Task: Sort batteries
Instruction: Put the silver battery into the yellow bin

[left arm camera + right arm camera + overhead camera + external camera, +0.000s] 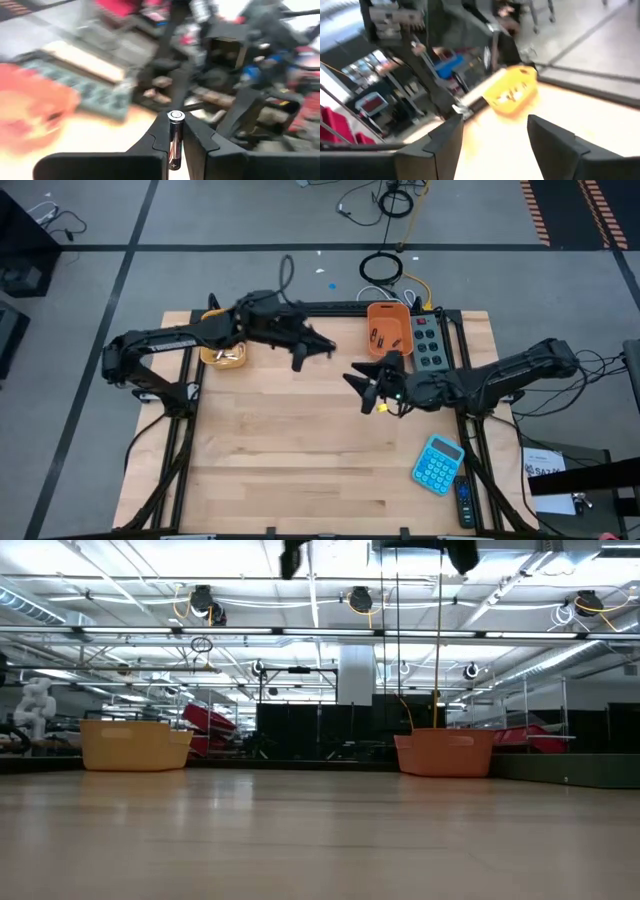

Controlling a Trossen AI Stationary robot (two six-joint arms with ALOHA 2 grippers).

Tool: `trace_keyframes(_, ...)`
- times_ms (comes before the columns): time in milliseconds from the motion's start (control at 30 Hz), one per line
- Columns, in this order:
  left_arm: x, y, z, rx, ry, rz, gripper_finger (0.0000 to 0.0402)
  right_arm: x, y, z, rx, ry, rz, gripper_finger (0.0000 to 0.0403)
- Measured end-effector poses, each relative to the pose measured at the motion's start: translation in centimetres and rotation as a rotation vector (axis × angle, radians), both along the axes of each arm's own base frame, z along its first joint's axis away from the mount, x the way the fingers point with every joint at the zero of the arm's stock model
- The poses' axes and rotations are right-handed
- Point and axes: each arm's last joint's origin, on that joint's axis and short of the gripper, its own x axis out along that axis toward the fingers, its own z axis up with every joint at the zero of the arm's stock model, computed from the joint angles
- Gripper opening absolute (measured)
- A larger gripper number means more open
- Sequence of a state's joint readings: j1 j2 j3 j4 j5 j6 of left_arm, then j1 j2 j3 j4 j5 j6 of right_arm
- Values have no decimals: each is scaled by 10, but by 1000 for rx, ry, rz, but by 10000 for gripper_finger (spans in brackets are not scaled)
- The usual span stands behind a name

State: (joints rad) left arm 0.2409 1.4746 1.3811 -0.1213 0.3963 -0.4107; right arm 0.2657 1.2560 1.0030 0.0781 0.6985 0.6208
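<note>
- Tabletop (300,440): light wood, with a yellow bin (222,356) (far left) and an orange bin (388,326).
- Right claw (495,135): fingers part open, holding nothing.
- Left claw (176,142): raised over the tabletop, clamped on an upright battery (175,140).

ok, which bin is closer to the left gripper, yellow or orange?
The orange bin. The yellow one sits at the table's back left, right under the left arm; the left gripper, shut on a battery, hangs between the bins. The orange bin is back right.
</note>
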Motion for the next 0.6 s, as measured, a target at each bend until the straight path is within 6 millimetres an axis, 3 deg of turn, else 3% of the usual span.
trace_keyframes(300,-71,33,1,142,330,466,30,-33,-2,3,32,119,2,191)
trace_keyframes(600,-132,68,-75,-45,642,897,30,-29,0,-1,58,125,5,180)
